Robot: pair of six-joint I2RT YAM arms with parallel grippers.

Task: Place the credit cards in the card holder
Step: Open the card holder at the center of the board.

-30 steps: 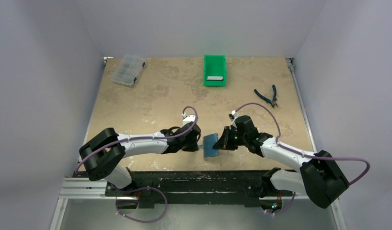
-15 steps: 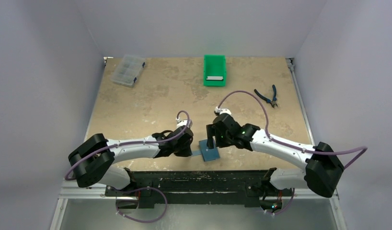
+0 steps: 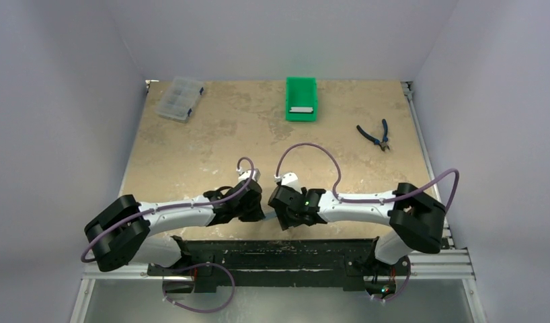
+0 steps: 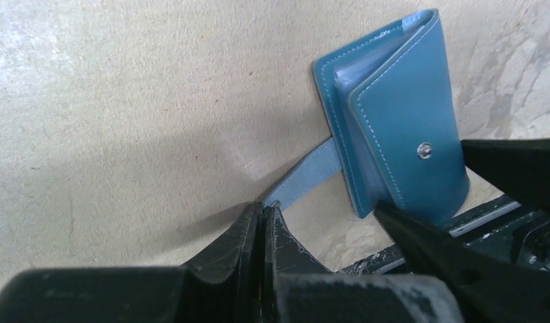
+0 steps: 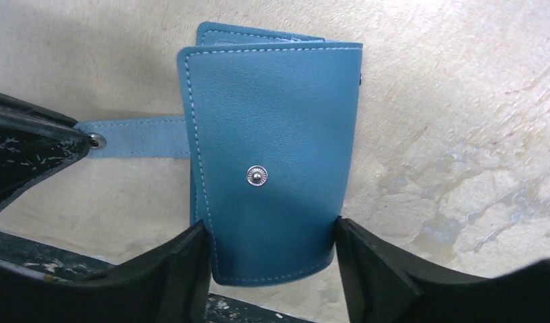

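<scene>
The teal card holder [image 5: 272,161] lies folded on the table near its front edge, silver snap stud [image 5: 257,175] facing up. Its strap [image 4: 312,178] runs out to my left gripper [image 4: 267,207], which is shut on the strap's tip. My right gripper [image 5: 269,266] is open, and its fingers [image 5: 185,269] stand on either side of the holder's near end, right at its edges. In the top view both grippers [image 3: 264,214] [image 3: 289,219] meet over the holder and hide most of it. A grey-white credit card [image 3: 301,109] lies in the green bin [image 3: 301,91] at the back.
A clear compartment box [image 3: 179,99] sits at the back left. Blue-handled pliers [image 3: 375,134] lie at the right. The black rail [image 3: 279,249] at the table's front edge runs just in front of the holder.
My right gripper has swung left and down over the holder and opened wide. The left arm has drawn back toward the front edge, strap still gripped, and the holder moved with it.
</scene>
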